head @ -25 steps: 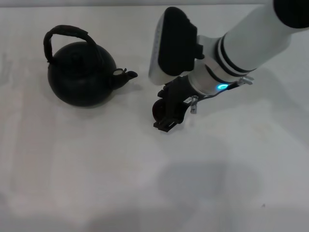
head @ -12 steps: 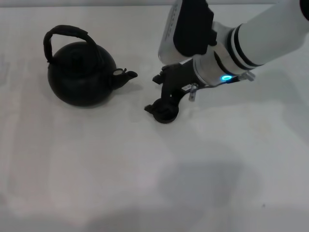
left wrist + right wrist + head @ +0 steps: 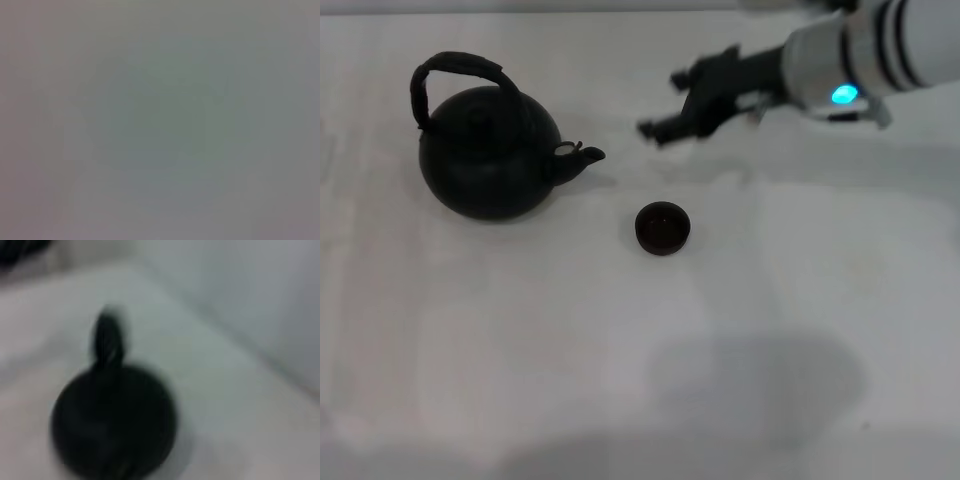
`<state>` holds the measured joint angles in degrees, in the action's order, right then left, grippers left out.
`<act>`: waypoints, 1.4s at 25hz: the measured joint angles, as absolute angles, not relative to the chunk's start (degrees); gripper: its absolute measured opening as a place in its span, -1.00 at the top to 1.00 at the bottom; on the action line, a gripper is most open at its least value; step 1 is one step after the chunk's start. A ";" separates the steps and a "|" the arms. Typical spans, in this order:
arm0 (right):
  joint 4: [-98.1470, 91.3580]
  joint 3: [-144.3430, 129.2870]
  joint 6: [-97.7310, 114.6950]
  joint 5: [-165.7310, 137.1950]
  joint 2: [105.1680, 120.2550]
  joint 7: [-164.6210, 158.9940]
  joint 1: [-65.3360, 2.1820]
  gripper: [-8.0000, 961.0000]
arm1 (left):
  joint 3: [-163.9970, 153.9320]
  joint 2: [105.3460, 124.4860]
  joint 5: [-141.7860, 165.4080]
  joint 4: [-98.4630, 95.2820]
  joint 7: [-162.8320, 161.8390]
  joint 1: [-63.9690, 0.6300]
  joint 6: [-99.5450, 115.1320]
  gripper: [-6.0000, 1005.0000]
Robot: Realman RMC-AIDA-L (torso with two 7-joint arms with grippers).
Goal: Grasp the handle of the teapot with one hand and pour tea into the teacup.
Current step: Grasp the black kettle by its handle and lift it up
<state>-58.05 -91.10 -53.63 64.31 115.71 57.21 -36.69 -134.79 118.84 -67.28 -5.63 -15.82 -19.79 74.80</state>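
Teapot (image 3: 490,152), matte black and round, stands upright on the white bench (image 3: 520,350) at my left in the head view, its short spout pointing toward the right. Handle (image 3: 455,72), a thick black arch with a rough wrap, loops over the pot's top; nothing touches it. In the right wrist view I see the teapot (image 3: 114,422) again as a blurred dark mass with the handle (image 3: 107,342) rising from it.

Teacup (image 3: 663,227), small, low and dark with a reddish inside, sits on the bench near the spout, a little forward of it and apart from it.

Right gripper (image 3: 675,102) hangs above the bench beyond the teacup, well clear of both cup and pot, at the end of the white arm that enters from the upper right with a blue light lit on its wrist. Its dark fingers stand spread apart and hold nothing.

Left wrist view gives only a uniform grey field; I can make out nothing in it, and the left gripper appears in no view.
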 joint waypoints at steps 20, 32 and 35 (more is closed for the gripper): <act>-27.18 -70.91 -24.05 146.25 116.17 146.96 -37.37 -0.73 | -137.17 119.04 -64.09 -5.03 -14.19 -16.72 73.54 -0.72; -7.80 -51.69 -42.45 153.87 116.19 158.59 -37.70 -0.73 | -137.31 119.18 -54.08 -5.99 -14.17 -10.77 80.73 -0.72; -7.49 -50.78 -42.54 153.95 116.19 158.21 -36.56 -0.73 | -138.37 119.10 -52.33 -6.07 -14.16 -10.62 81.23 -0.72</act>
<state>-7.49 -50.78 -42.54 153.95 116.19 158.21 -36.56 -138.37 119.10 -52.33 -6.07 -14.16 -10.62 81.23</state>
